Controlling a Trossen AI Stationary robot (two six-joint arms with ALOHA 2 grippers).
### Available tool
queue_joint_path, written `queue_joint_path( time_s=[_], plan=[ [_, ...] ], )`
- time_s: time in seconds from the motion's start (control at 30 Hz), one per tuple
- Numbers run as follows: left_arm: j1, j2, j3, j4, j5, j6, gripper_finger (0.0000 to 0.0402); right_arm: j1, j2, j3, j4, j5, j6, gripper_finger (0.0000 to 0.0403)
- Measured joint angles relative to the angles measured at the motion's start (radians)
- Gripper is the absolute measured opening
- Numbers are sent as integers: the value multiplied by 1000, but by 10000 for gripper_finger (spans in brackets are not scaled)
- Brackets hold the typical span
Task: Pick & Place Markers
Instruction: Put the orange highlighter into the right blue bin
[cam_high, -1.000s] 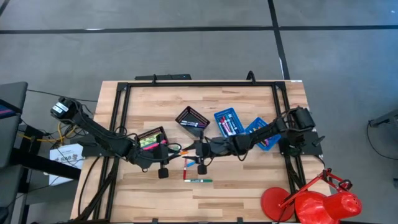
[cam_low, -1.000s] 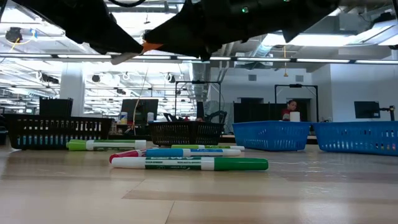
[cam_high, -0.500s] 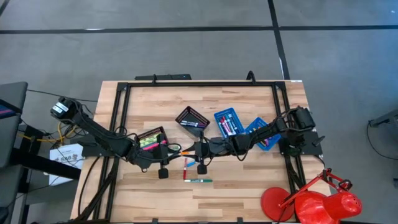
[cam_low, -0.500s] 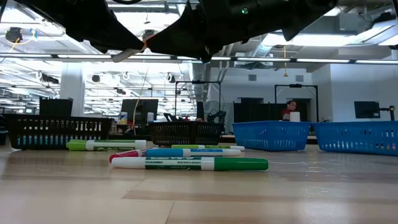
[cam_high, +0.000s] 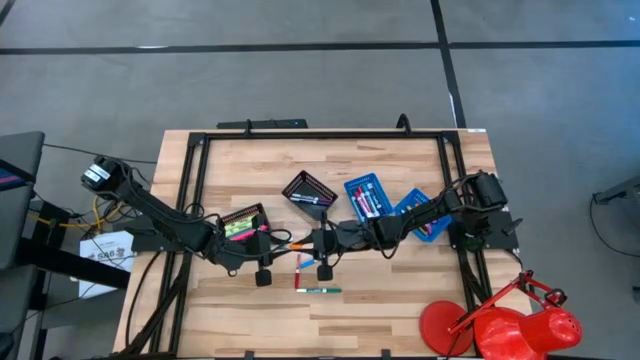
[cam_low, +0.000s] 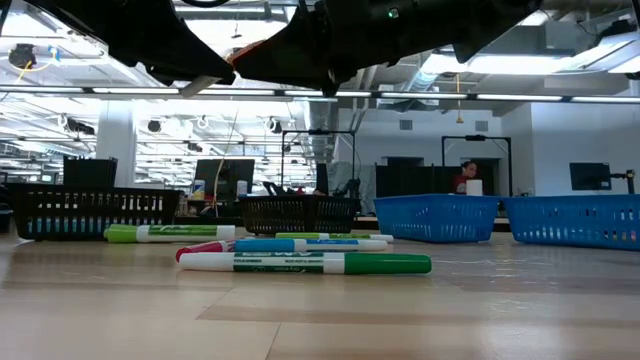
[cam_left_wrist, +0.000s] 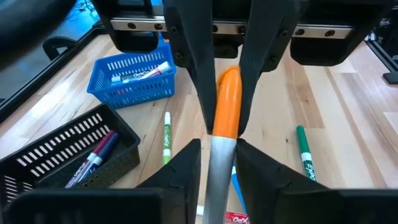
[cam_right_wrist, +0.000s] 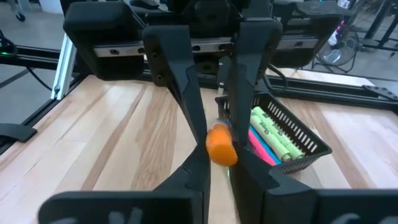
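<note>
An orange-capped marker (cam_left_wrist: 225, 109) with a pale barrel hangs in the air above the table's middle, between my two grippers, which face each other. My right gripper (cam_right_wrist: 221, 163) is shut on its orange cap. My left gripper (cam_left_wrist: 219, 152) is open; its fingers flank the pale barrel (cam_left_wrist: 221, 168) with a slim gap. Below lie loose markers on their sides on the wood: a green one (cam_low: 300, 263), a blue one (cam_low: 305, 244), a light green one (cam_low: 165, 233). My right gripper pinches the marker's orange cap (cam_left_wrist: 229, 87) between its two fingers (cam_left_wrist: 194, 68). It comes about level from the table's right side, end-on to the marker, with the fingers lying along it. The marker is lifted clear of the table, roughly level.
A black tray (cam_high: 240, 222) with green and pink markers stands behind my left gripper, another black tray (cam_high: 309, 189) at centre back, and two blue trays (cam_high: 365, 196) (cam_high: 420, 215) to the right. A red lamp (cam_high: 500, 325) sits at the near right corner.
Both arms have stayed in place. In the low view less of the marker's orange end shows under the dark grippers than a second ago.
</note>
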Motion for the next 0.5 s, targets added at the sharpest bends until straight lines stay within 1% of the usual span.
queue_joint_path(
  time_s=[0.13,0.3,0.4,0.5],
  plan=[
    [0,0,0,0,0,0,100,0,0,0,-1,0,0,29],
    [0,0,0,-2,-19,2,101,0,0,0,-24,0,0,2],
    [0,0,0,-2,-19,2,94,-1,0,0,-33,0,7,5],
    [0,0,0,-2,-18,-1,76,-6,0,0,-99,0,41,19]
  ],
)
